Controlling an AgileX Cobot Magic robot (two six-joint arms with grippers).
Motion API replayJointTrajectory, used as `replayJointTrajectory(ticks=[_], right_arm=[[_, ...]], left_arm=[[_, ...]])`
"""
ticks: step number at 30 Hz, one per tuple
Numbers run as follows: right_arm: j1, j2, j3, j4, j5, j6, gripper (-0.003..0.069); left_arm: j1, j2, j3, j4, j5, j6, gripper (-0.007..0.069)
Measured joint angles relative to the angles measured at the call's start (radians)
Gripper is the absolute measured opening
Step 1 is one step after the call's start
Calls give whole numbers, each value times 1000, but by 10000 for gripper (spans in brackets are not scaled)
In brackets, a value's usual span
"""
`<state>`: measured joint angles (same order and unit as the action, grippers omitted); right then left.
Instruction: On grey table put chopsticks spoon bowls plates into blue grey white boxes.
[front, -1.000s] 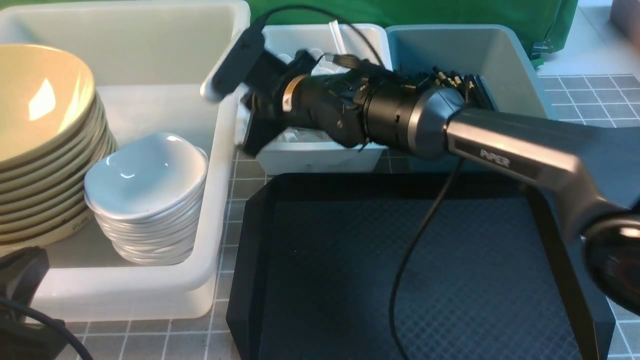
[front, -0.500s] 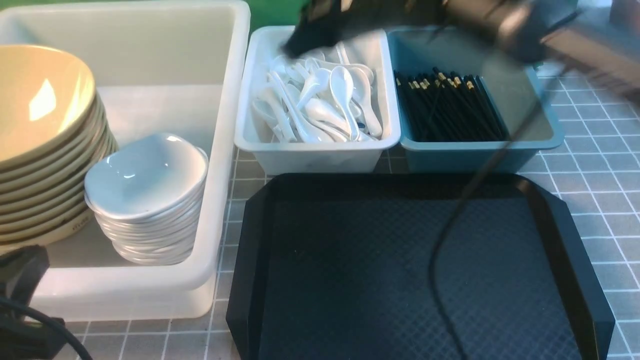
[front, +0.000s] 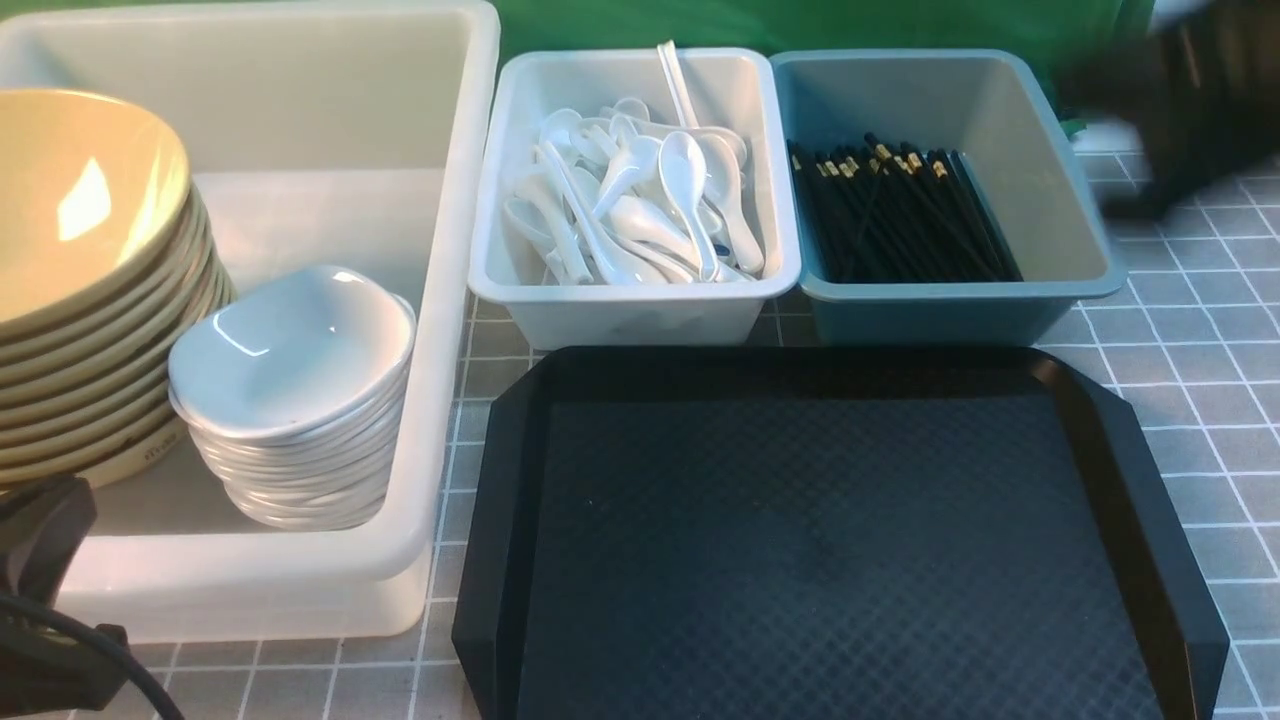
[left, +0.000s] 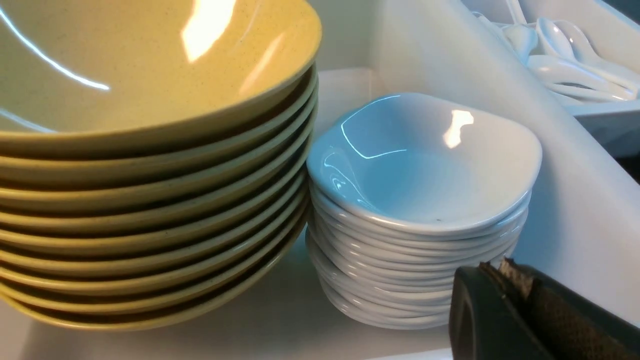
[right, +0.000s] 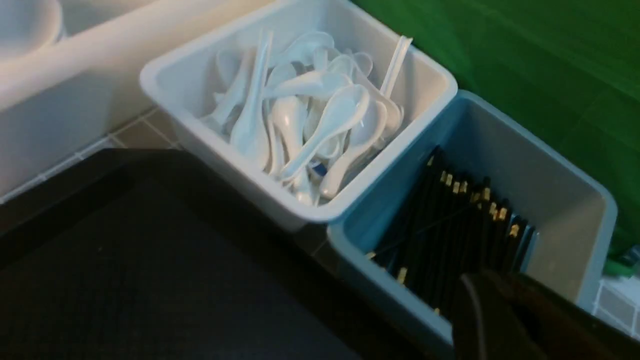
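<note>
Along the far edge of the grey table (front: 1180, 330) you have all three boxes loaded. The white tub (front: 455, 300) at the far-left corner holds the bowls (front: 80, 200) stacked beside the plates (front: 290, 350), the two stacks touching or nearly so. The grey-white bin (front: 635, 300) in the middle holds a heap of spoons (front: 650, 195), one handle leaning on the far wall. The blue bin (front: 940, 305) on the right holds the chopsticks (front: 900, 210), lying roughly parallel with their gold-banded ends toward the far wall. Between you and the bins lies a black tray (front: 830, 540) with nothing on it, and no loose ware shows on the table.

Your right gripper (right: 505, 320) hangs just right of the blue bin's far-right corner; only a dark blurred part shows, so you cannot tell how its fingers stand, though nothing appears between them. Your left gripper (left: 515, 300) sits low at the tub's near wall, close to the plates; its jaws appear pressed together and empty.

By the look of it the sorting is finished, so the step in hand is clearing out cleanly. Lift each arm straight up before swinging it sideways, so that you clip no rim. Keep the left one off the plates, since a nudge could topple that stack.
</note>
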<state>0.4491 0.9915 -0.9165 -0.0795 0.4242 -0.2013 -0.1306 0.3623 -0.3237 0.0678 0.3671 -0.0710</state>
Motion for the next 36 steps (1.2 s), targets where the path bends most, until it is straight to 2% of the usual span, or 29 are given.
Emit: replayJointTrajectory(ticks=[2,3,5,6,9,12,19,24,26,27,28,32,36], right_arm=[[0,-106,191,1,-184,44,78],[0,-117,211,1,-205,57,78],[-1,-238,443,1,-463,131,78],[-1,-269,502,1,-527,149,78],[-1,-359,669,1,-682,164,80],[-1,-448,802,1,-747,176,80],[-22,-557,940,33,-770,91,85],[-61,-606,944,132,-715,18,92],[-100,-647,944,149,-706,-11,95],[-163,-713,944,160,-683,-29,97],[-179,-721,944,160,-678,-31,97],[-350,-937,944,163,-516,-32,101],[-415,-997,944,163,-361,-6,106]], left_arm=[[0,0,0,0,0,0,-8],[0,0,0,0,0,0,-8],[0,0,0,0,0,0,-8],[0,0,0,0,0,0,-8],[0,0,0,0,0,0,-8],[0,0,0,0,0,0,-8],[0,0,0,0,0,0,-8],[0,0,0,0,-1,0,-8],[0,0,0,0,0,0,-8],[0,0,0,0,0,0,-8],[0,0,0,0,0,0,-8],[0,0,0,0,0,0,-8],[0,0,0,0,1,0,-8]])
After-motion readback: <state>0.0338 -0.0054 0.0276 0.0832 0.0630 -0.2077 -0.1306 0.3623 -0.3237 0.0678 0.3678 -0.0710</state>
